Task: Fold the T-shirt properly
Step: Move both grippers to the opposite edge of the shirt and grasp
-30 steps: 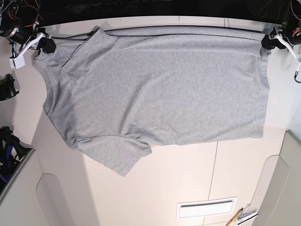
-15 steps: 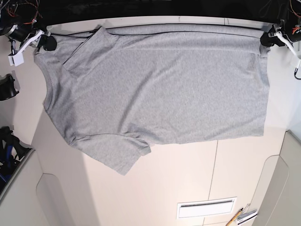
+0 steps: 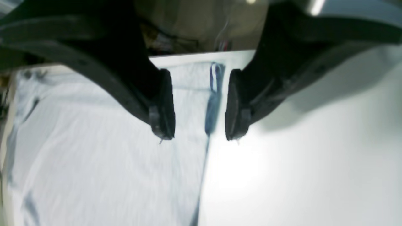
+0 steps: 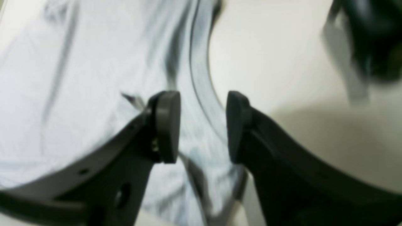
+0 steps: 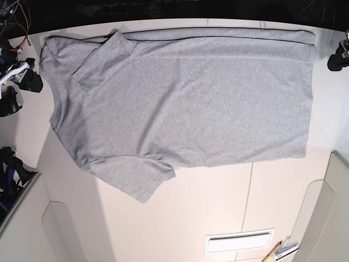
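The grey T-shirt (image 5: 185, 103) lies spread flat on the table, neck to the left, hem to the right, plain side up. Its far edge is folded over in a narrow strip, and one sleeve (image 5: 139, 183) sticks out toward the front. My right gripper (image 5: 31, 82) is off the shirt's left edge, open and empty. The right wrist view shows it (image 4: 202, 125) above the curved neck edge (image 4: 201, 75). My left gripper (image 5: 334, 61) is off the right edge, open and empty. The left wrist view shows it (image 3: 198, 131) over the shirt's hem edge (image 3: 210, 116).
A white slotted plate (image 5: 239, 240) and a pencil with small tools (image 5: 281, 251) lie at the front right. Black equipment (image 5: 8, 101) stands along the left edge. The table's far edge runs just behind the shirt.
Both grippers have let go of the shirt's far corners, opened and drawn away outward and toward the front. The shirt's far corners now lie flat.
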Controlling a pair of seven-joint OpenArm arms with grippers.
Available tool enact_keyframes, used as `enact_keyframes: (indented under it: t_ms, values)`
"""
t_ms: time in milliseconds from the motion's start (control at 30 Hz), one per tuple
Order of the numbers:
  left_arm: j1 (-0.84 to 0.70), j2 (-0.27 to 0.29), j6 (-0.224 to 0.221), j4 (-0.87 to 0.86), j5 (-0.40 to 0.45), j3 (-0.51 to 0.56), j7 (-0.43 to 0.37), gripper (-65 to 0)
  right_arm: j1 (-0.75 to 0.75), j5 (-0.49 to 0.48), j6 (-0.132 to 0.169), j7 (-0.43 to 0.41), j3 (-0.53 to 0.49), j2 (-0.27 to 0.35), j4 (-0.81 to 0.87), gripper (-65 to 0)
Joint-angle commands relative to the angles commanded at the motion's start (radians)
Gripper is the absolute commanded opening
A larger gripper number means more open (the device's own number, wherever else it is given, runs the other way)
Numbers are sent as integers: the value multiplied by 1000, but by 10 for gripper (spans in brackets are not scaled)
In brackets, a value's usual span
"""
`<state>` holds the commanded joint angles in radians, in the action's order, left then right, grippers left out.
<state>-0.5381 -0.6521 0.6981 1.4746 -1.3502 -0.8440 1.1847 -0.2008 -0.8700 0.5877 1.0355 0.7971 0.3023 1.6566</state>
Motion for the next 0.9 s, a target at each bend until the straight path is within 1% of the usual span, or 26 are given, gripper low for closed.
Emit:
enact_keyframes:
  t_ms: [100, 133, 233, 300, 367, 433, 500, 533, 567, 633, 700, 733, 800, 900]
  values:
    - [54, -18, 0, 0, 7, -9, -6, -281, 101, 55, -5, -63, -1, 0, -3, -406]
    - [76, -22, 0, 0, 17, -9, -14, -272, 134, 68, -8, -75, -1, 0, -6, -406]
    - [144, -33, 0, -1, 81, -5, -66, -272, 231, 118, -9, -88, -17, 0, -32, -406]
    - [193, -39, 0, -2, 117, 3, -91, -272, 278, 170, -16, -115, -58, 0, -58, -406]
    - [235, -48, 0, -2, 160, 40, -119, -272, 324, 228, -16, -155, -121, 3, -113, -406]
    - [276, -50, 0, -2, 234, 101, -159, -272, 378, 298, -19, -206, -188, 3, -204, -406]
    - [311, -49, 0, -8, 310, 176, -206, -272, 435, 354, -34, -261, -238, 3, -313, -404]
    - [332, -49, 0, -18, 345, 214, -231, -272, 464, 376, -34, -290, -256, 3, -372, -381]
    - [360, -49, 0, -35, 373, 250, -251, -272, 494, 397, -34, -319, -269, 3, -430, -343]
    - [428, -49, 0, -90, 416, 308, -270, -271, 547, 430, -34, -352, -278, 3, -532, -271]
    - [508, -49, 0, -174, 428, 349, -274, -271, 587, 462, -34, -370, -278, 3, -610, -263]
    - [549, -49, 0, -224, 427, 368, -278, -258, 597, 474, -34, -383, -278, 3, -636, -263]
    - [631, -49, 0, -329, 433, 408, -295, -208, 600, 484, -34, -397, -278, 3, -659, -264]
    - [742, -49, 0, -478, 474, 478, -341, -203, 599, 510, -34, -400, -278, 3, -666, -264]
